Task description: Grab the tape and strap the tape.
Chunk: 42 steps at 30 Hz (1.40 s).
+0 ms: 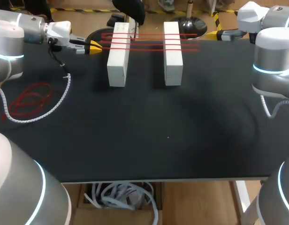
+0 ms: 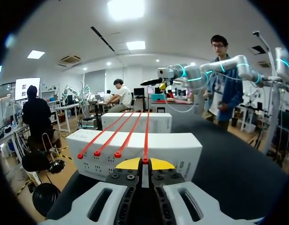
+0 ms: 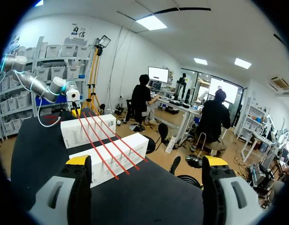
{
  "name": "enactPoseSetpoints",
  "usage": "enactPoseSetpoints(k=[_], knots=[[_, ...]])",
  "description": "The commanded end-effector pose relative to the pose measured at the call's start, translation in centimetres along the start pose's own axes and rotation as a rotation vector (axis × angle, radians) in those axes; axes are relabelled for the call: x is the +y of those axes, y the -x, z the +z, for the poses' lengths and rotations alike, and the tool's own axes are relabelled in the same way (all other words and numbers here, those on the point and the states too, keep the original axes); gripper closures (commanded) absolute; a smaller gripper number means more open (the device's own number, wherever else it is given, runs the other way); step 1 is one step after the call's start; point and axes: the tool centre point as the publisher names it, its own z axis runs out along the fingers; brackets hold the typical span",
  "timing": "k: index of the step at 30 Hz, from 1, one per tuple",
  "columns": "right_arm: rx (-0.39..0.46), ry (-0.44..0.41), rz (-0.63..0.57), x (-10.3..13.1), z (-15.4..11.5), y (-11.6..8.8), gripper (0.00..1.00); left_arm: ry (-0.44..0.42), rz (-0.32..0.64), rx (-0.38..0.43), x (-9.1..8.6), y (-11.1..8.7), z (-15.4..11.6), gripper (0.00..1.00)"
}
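The left gripper (image 2: 144, 163) has its yellow tips pinched almost together on the end of one red strap (image 2: 146, 136). The left wrist view shows this grip best. From above, the tips are just seen meeting the strap ends at about ten o'clock on the table (image 1: 158, 140). From the pinch, the held strap runs straight ahead over the left white block (image 2: 182, 149) and on to the right white block (image 2: 158, 123). The three other straps (image 2: 117, 137) lie alongside it, all on one side, and their ends overhang the near edge of the left block.

The head view gives the layout. The two blocks stand side by side but apart at twelve o'clock. All four straps bridge the gap between them and stick out a little past the right block. At nine o'clock lies a loose pile of straps (image 1: 29, 99), with a white coiled cable (image 1: 61, 96) curving round it. The left wrist view does not take in this pile.

The right gripper (image 3: 147, 164) is spread wide and holds nothing. In its own view, the blocks and straps lie ahead of it and off to one side. In the head view it sits at about two o'clock, just beyond the free ends of the straps and clear of them.
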Motion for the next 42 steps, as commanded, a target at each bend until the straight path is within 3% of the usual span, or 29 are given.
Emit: enactPoseSetpoints(k=[1, 12, 19, 23, 32, 42], knots=[[0.001, 0.001, 0.0, 0.0, 0.0, 0.0, 0.0, -0.037, -0.011, -0.011, -0.5, -0.7, 0.0, 1.0], [0.001, 0.001, 0.0, 0.0, 0.0, 0.0, 0.0, -0.201, -0.105, 0.006, -3.2, -3.7, 0.7, 1.0], [0.001, 0.001, 0.0, 0.0, 0.0, 0.0, 0.0, -0.326, -0.135, -0.024, -4.2, -4.5, 0.3, 1.0], [0.001, 0.001, 0.0, 0.0, 0.0, 0.0, 0.0, -0.344, -0.153, -0.029, -4.1, -4.5, 0.0, 1.0], [0.001, 0.001, 0.0, 0.0, 0.0, 0.0, 0.0, -0.386, -0.108, -0.015, -5.5, -4.4, -0.7, 1.0], [0.001, 0.001, 0.0, 0.0, 0.0, 0.0, 0.0, -0.349, -0.05, -0.02, -6.5, -4.0, -1.5, 1.0]])
